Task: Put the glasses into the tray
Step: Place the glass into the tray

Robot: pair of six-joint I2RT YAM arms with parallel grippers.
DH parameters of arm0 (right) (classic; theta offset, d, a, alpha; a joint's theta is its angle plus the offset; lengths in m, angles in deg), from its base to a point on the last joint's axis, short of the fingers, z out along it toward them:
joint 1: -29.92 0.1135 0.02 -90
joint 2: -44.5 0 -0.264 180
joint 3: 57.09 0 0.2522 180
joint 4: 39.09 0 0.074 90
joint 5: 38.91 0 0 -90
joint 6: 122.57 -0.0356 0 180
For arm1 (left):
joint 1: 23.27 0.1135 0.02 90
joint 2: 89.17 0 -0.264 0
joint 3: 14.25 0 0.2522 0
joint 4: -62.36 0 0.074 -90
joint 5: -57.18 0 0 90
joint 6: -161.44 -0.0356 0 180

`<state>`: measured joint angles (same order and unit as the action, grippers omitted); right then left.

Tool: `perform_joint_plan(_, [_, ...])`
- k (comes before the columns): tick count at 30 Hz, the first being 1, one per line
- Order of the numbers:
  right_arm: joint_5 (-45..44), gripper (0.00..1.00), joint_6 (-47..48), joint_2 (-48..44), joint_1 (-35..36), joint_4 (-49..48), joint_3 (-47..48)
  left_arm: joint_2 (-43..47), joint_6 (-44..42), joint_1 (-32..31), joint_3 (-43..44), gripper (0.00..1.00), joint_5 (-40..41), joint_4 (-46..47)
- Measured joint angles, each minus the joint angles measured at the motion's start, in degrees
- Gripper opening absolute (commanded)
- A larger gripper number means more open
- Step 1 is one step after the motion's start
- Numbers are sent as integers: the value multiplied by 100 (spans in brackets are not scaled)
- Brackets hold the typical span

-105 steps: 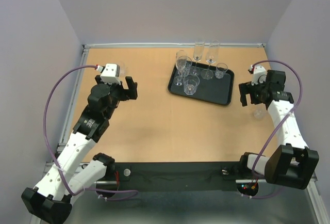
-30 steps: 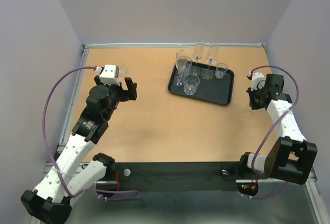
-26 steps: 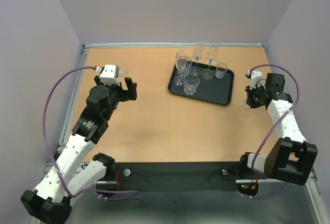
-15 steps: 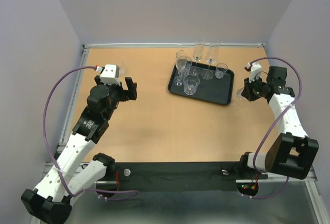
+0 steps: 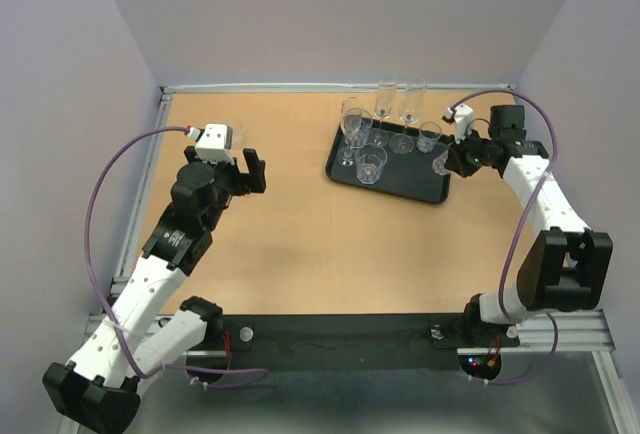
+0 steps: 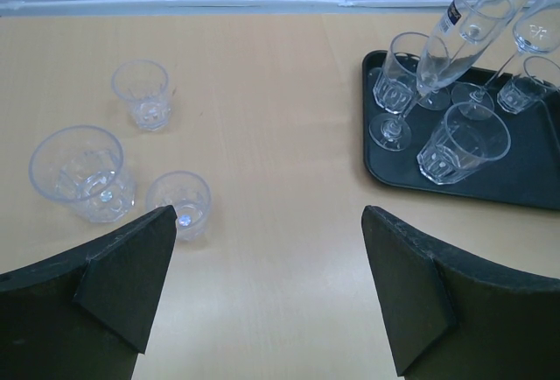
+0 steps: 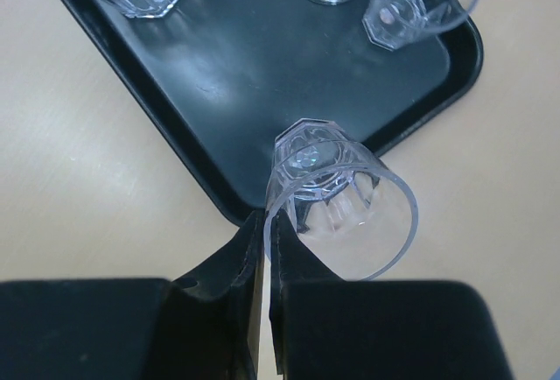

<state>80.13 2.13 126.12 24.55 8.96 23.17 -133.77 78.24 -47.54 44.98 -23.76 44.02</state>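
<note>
Pale walls (image 5: 330,14) surround a wooden desk (image 5: 290,224). Right jaws, nearly closed, pinch a short tumbler (image 7: 337,192) by its rim; the black tray (image 7: 227,56) lies just beneath and ahead. Placing seems underway: next, lower onto bare tray and release. Left jaws gape, three glasses (image 6: 83,174) ahead-left.

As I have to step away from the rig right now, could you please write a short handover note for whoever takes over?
Left gripper: open, empty, hovering over the left part of the table.
Right gripper: shut on the rim of a small tumbler, held at the right edge of the tray, not yet set down.
Done: several glasses stand in the tray.
Left: set this tumbler down, then bring over the three tumblers standing on the table near the left gripper.
</note>
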Motion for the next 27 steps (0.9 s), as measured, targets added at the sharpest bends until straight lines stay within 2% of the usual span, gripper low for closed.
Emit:
perform_joint_plan(9, [-472, 2, 317, 713, 463, -22, 461, -68, -20, 2, 0, 99, 11, 2])
perform_joint_plan(27, [-1115, 6, 387, 2105, 505, -468, 1143, -109, -37, 37, 0, 99, 68, 2])
